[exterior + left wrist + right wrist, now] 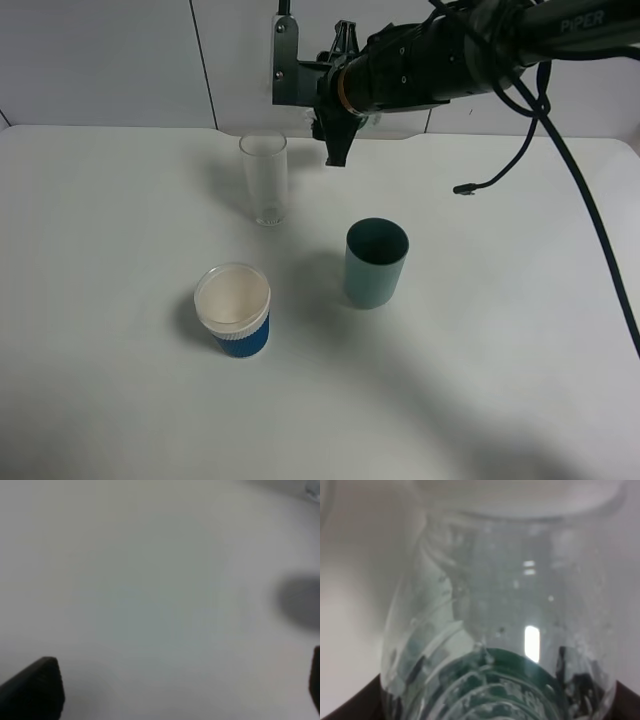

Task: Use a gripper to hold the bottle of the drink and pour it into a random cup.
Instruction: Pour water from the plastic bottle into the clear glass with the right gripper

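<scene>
My right gripper (336, 140) hangs in the air at the back of the table, just right of and above the cup (264, 178), a tall clear glass standing upright. The wrist view is filled by the bottle of the drink (485, 630), clear plastic with a green label, and dark fingers (342, 707) show at both sides of it. In the high view the gripper body hides nearly all of the bottle. My left gripper (175, 690) is over bare white table, its fingertips (35, 690) far apart with nothing between them.
A teal cup (376, 263) stands mid-table, with a white-rimmed blue ribbed cup (233, 310) in front of it to the left. A metal bracket (285, 65) is fixed to my right gripper. A black cable (520, 150) loops down from the right arm.
</scene>
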Controlling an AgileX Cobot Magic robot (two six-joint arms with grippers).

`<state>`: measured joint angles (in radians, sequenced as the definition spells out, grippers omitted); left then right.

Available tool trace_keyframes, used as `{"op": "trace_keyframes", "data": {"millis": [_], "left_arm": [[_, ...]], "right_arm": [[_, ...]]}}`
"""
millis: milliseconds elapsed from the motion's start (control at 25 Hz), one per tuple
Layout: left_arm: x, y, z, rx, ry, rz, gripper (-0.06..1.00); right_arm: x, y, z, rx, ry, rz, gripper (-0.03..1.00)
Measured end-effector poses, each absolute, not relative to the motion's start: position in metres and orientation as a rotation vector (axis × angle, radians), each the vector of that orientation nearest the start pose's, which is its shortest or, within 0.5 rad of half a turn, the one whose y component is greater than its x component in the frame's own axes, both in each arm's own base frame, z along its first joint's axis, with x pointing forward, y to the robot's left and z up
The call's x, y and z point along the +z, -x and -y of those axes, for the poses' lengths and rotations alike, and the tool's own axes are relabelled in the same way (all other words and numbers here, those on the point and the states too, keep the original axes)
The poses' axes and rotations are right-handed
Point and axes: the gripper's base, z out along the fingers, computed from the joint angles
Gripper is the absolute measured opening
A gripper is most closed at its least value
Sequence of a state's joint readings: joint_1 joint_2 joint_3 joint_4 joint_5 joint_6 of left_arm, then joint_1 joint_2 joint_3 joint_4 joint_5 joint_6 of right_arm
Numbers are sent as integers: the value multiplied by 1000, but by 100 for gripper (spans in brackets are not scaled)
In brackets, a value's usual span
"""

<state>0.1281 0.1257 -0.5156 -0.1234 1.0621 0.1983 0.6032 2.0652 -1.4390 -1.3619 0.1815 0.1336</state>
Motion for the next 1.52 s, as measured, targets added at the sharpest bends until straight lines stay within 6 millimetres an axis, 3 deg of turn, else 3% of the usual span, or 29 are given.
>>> {"op": "trace_keyframes", "data": {"millis": [400,720,1520], "left_arm": [[282,-14,8,39,-73,-2148,99],[282,-14,8,39,-73,-2148,99],[282,-14,8,39,-73,-2148,99]], "right_arm": [[196,-395,-255,-604,1713,-1378,56],[214,-395,-269,-652,1718,-1289,56],[214,-395,-267,-797,1838,-1185,56]]}}
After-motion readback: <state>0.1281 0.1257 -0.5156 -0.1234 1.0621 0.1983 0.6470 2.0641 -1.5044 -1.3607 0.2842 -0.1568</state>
